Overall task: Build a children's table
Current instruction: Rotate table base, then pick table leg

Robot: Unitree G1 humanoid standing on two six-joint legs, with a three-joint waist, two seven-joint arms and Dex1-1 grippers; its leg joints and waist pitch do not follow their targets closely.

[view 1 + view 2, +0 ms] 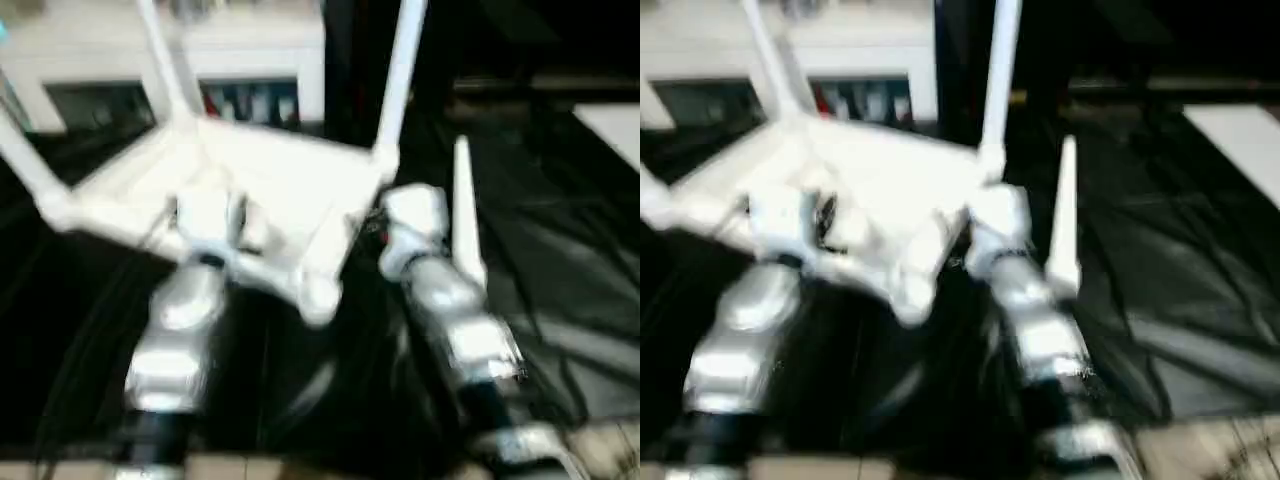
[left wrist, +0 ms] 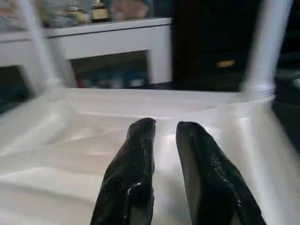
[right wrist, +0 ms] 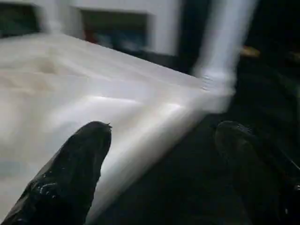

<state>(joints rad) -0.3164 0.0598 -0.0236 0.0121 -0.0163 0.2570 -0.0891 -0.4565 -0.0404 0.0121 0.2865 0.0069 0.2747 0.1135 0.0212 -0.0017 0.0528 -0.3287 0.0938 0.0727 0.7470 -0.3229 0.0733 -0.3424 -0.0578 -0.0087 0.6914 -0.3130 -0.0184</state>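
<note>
The white children's table top (image 1: pixel 270 170) lies upside down on the black sheet, with three legs plugged in: the far left leg (image 1: pixel 165 60), the far right leg (image 1: pixel 400 80) and the left leg (image 1: pixel 25 165). Its near right corner socket (image 1: pixel 320 295) has no leg in it. A loose fourth leg (image 1: pixel 467 215) lies just right of my right forearm. My left gripper (image 2: pixel 164 136) hovers over the top's underside, its fingers (image 2: pixel 138 154) narrowly open with nothing between them. My right gripper (image 3: pixel 164 140) stands wide open across the top's right rim (image 3: pixel 154 117).
A white cabinet (image 1: pixel 250 40) with glass doors stands behind the big black-sheeted table (image 1: pixel 560 250). A white panel (image 1: pixel 610 125) lies at the far right. The table's near edge and a light floor (image 1: pixel 600 450) show at the bottom.
</note>
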